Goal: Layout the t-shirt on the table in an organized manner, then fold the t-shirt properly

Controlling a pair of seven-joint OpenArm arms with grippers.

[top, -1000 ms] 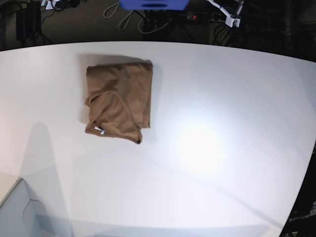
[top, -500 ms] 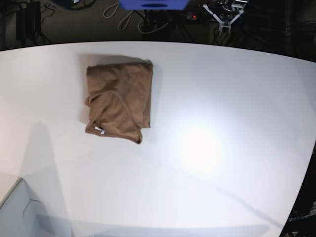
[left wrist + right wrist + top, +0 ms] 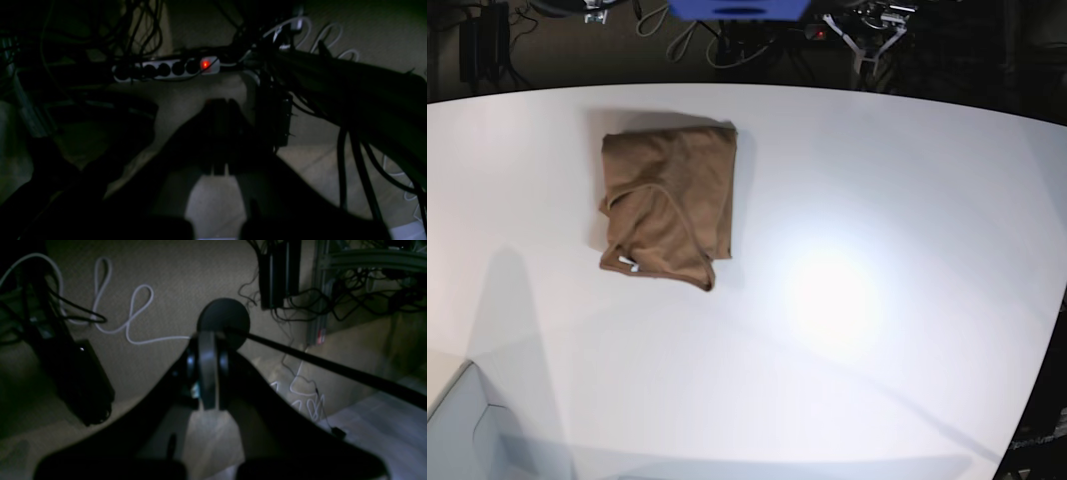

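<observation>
risk, loose flap: the shirt [image 3: 668, 205] lies in a compact bundle, but its near edge looks uneven, with a lobe hanging out at the lower right corner. Any nudge there would likely pull a layer open and spoil the fold.
risk, arms coming back: both arms are off the table [image 3: 877, 300], beyond its far edge. If one swings in low, it could drag the cloth and crumple it.
risk, fold quality: the neckline runs as a diagonal ridge across the top layer, so the stack is probably not flat. It may slump on its own if left like this.
risk, cables: both wrist views show cords and a power strip [image 3: 166, 68] on the floor close under the claws. A snag there is possible.
shirt, look: tan-brown, soft, folded to a rough rectangle, far edge straight, near edge rounded. A small white tag [image 3: 629, 264] shows at the near left corner.
shirt, place: on the table's far left part, fairly close to the far edge, nothing touching it.
left claw [image 3: 220, 110]: closed, tips together, holding nothing, over the dim floor.
right claw [image 3: 207, 350]: closed and empty too, over the floor near a dark round base [image 3: 223, 323].
stage: folding appears done, judging by the bundle and the withdrawn arms.
</observation>
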